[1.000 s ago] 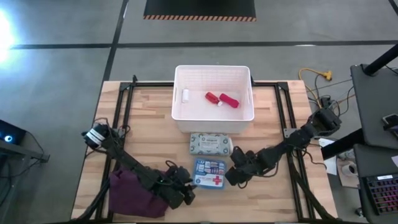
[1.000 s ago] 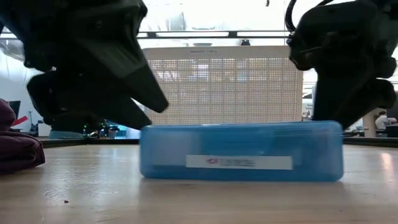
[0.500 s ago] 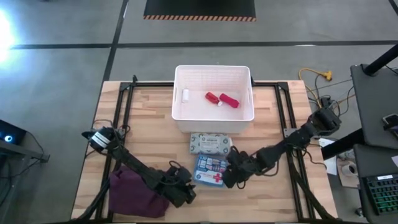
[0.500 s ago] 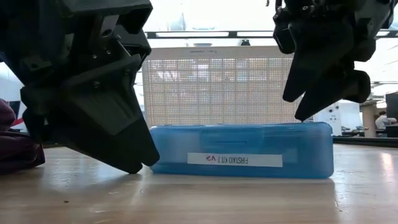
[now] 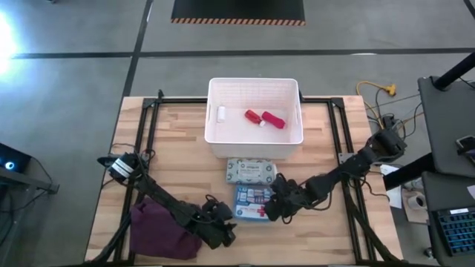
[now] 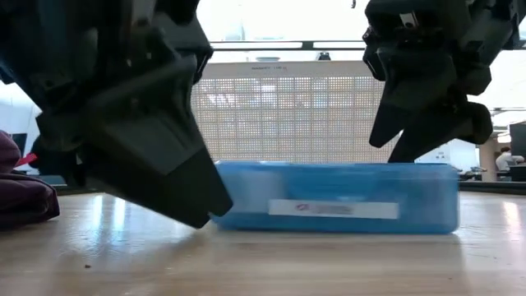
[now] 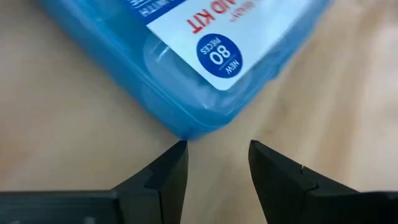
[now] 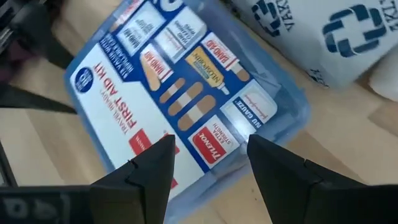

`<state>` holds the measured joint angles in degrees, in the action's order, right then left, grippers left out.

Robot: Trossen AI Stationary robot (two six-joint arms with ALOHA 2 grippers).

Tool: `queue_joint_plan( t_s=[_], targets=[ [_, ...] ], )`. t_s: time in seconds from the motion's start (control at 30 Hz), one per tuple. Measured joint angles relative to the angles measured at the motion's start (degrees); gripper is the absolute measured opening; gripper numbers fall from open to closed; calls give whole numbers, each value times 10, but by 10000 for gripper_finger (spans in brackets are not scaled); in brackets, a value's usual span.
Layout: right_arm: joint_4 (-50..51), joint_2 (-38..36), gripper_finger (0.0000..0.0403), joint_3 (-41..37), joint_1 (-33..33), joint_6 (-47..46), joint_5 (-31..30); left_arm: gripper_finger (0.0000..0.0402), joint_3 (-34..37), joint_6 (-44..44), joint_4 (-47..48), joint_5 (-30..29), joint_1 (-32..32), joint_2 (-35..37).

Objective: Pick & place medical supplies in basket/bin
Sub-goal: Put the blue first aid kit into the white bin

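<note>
The blue first-aid box lies flat on the table, with the grey-green packet lying just beyond it. The white basket stands at the far edge and holds a small red bottle, a pink-red roll and a small white bottle. My left gripper is open, low at the box's near-left corner. My right gripper is open and hovers over the box's right part, with its fingers just above the lid. My left gripper has one fingertip against the box's near-left corner. It comes from the table's near-left side, slanting down. Its other finger stands free beside the corner, and the box lies flat on the table.
The folded maroon cloth lies at the near-left, under my left arm. Black frame rails run along the table's left and right sides. Bare wood shows left of the packet and right of the box.
My left gripper has come down and moved toward the box's near-left corner. My right gripper has risen from the box's right end and moved left over its lid. The box has slid a little toward the table's right.
</note>
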<state>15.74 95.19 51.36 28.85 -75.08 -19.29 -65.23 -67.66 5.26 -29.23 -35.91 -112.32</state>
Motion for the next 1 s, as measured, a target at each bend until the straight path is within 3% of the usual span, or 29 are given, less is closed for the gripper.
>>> queue_joint_plan(
  t_s=[0.3,0.6,1.0],
  targets=[
    [0,-3,198,-41,30,-67,-6,152,-1,114,-118,-3,-2,9],
    [5,-3,198,-49,35,-75,1,152,-1,211,-229,0,9,10],
    [-73,1,199,-49,33,-71,14,152,-62,345,-253,-5,19,11]
  ],
)
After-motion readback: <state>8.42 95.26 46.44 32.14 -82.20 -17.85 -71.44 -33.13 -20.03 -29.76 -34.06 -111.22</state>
